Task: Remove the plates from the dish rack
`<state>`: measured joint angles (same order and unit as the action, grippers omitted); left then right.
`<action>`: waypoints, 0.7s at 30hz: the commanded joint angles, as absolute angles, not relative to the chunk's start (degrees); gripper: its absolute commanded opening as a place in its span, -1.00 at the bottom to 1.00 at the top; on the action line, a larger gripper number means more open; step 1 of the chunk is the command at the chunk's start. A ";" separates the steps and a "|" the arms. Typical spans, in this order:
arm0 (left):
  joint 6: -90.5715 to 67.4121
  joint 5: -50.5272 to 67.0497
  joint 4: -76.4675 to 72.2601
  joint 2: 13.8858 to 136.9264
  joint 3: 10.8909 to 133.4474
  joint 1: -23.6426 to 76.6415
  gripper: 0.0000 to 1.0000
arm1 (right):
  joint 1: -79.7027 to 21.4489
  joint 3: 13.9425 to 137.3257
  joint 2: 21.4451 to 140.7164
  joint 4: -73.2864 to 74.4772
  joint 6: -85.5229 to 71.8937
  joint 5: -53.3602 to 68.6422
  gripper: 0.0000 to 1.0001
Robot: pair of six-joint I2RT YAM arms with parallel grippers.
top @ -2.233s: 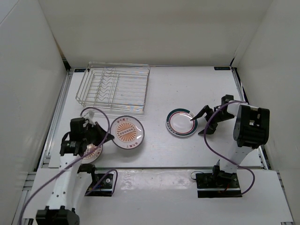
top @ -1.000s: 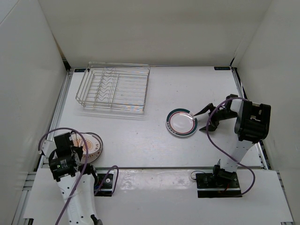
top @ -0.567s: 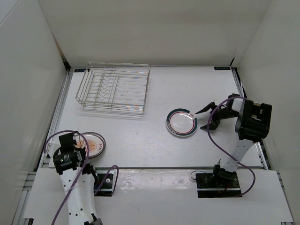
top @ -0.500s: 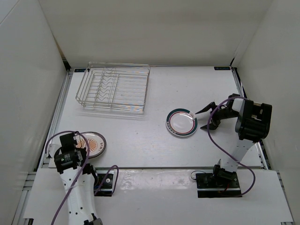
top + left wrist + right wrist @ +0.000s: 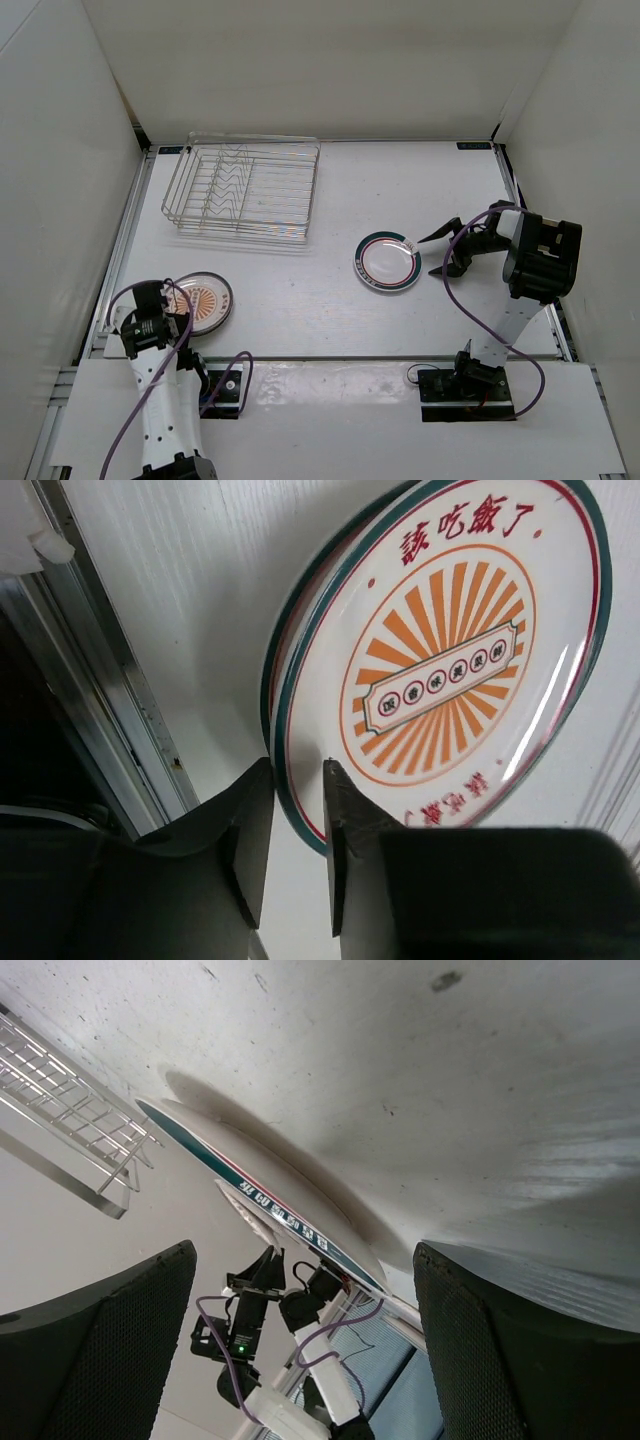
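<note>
The silver wire dish rack (image 5: 243, 190) stands at the back left with no plates in it. Two orange sunburst plates (image 5: 205, 303) lie stacked at the front left. In the left wrist view the upper plate (image 5: 450, 670) lies over the lower plate's rim (image 5: 268, 695). My left gripper (image 5: 175, 303) is partly open at the upper plate's near rim (image 5: 298, 765). The green-and-red rimmed plate (image 5: 388, 262) lies flat mid-table. My right gripper (image 5: 440, 252) is open and empty just right of it. The plate's edge (image 5: 250, 1195) shows in the right wrist view, beyond the gripper (image 5: 305, 1250).
White walls enclose the table on three sides. A metal rail (image 5: 90, 700) runs along the table's left edge, right beside the stacked plates. The rack's corner (image 5: 60, 1110) shows in the right wrist view. Purple cables loop by both arms.
The sunburst plate that my left gripper held above the table now sits on the other at the front left. The left arm swung back, then edged the stack rightward. The right gripper drew slightly away from its plate.
</note>
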<state>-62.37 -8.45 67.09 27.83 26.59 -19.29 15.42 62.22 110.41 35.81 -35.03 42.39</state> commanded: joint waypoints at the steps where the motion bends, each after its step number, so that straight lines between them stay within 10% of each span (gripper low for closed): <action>1: -60.82 -10.37 75.76 27.69 25.84 -19.51 -0.22 | 15.91 62.49 110.22 35.95 -35.42 43.33 0.81; 5: -62.40 -10.55 77.43 27.42 26.37 -19.25 0.61 | 15.91 62.23 109.78 35.60 -35.25 43.24 0.81; 8: -62.14 -11.25 78.22 27.77 27.59 -19.51 0.87 | 16.00 62.23 109.78 35.51 -35.42 43.24 0.81; 21: -49.52 -9.33 66.19 38.12 46.11 -19.60 1.00 | 14.68 66.18 111.44 36.91 -33.31 41.48 0.81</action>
<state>-57.91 -10.76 66.98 34.85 40.71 -19.31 15.16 63.70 110.52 36.07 -34.52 41.87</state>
